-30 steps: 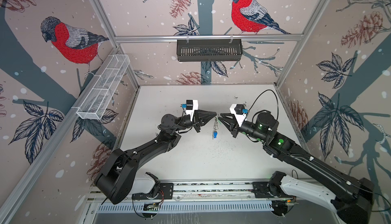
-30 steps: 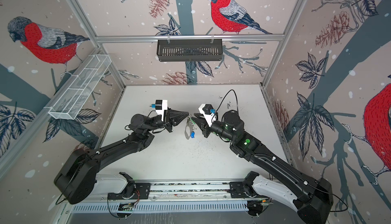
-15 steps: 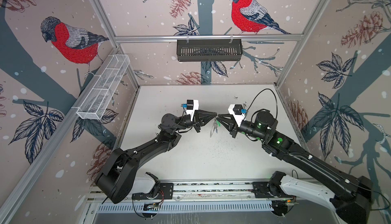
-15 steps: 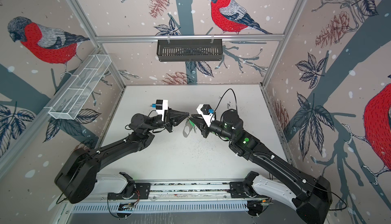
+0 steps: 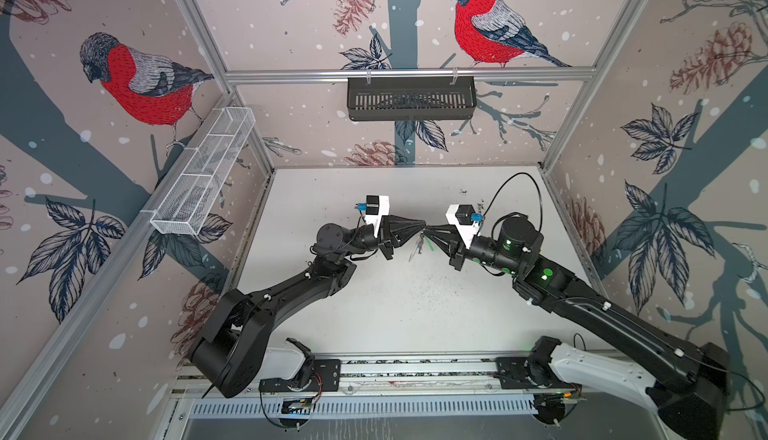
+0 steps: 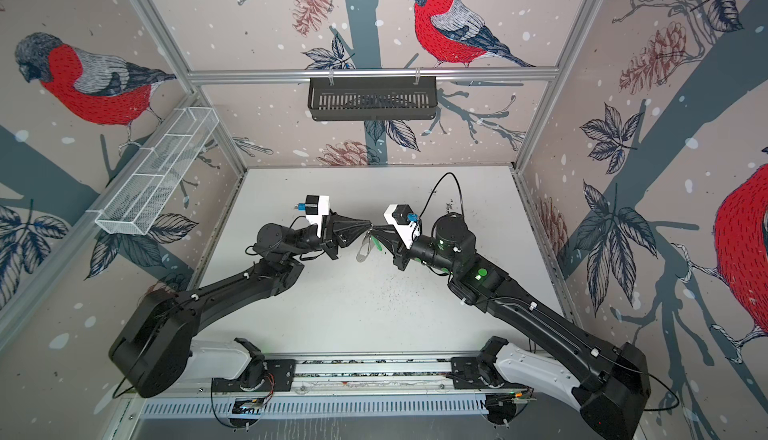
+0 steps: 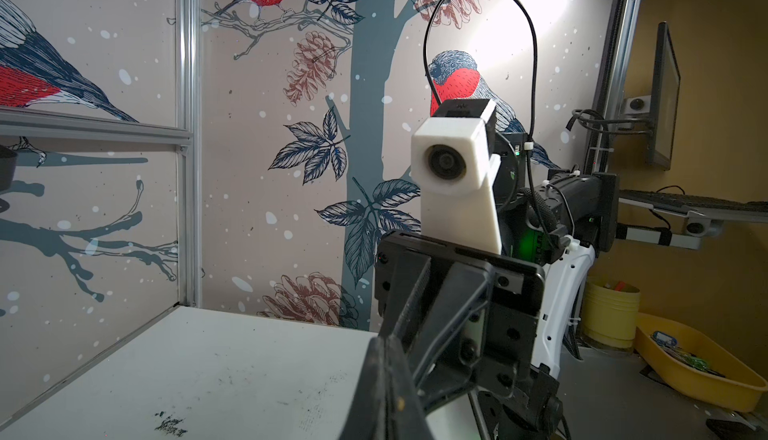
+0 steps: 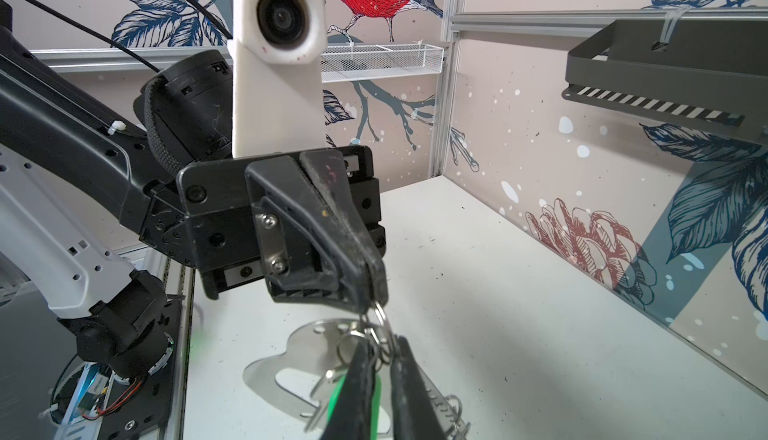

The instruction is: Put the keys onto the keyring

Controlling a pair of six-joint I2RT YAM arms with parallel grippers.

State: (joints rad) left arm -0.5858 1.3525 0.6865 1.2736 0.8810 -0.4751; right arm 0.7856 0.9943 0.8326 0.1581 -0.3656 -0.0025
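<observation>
Now, keyring (image 8: 309,332): a flat silver plate with a big opening, holes and small rings (image 8: 384,336) along one edge. It hangs below the meeting gripper tips, over the middle of the table (image 5: 415,317), and shows in both top views (image 5: 414,251) (image 6: 361,252).
Key (image 8: 328,375): silver, with a green tag (image 8: 337,392), dangling from the rings and partly hidden behind the right gripper.
Left gripper (image 8: 372,292): jaws pressed together on one small ring, carrying the keyring by it.
Right gripper (image 8: 384,344): tip to tip with the left, with the jaws narrow and rings between the tips. I cannot tell whether they pinch.
Table: white, speckled with dark marks.
Black basket (image 5: 411,97): on the back rail.
Wire basket (image 5: 203,176): on the left wall's rail.
</observation>
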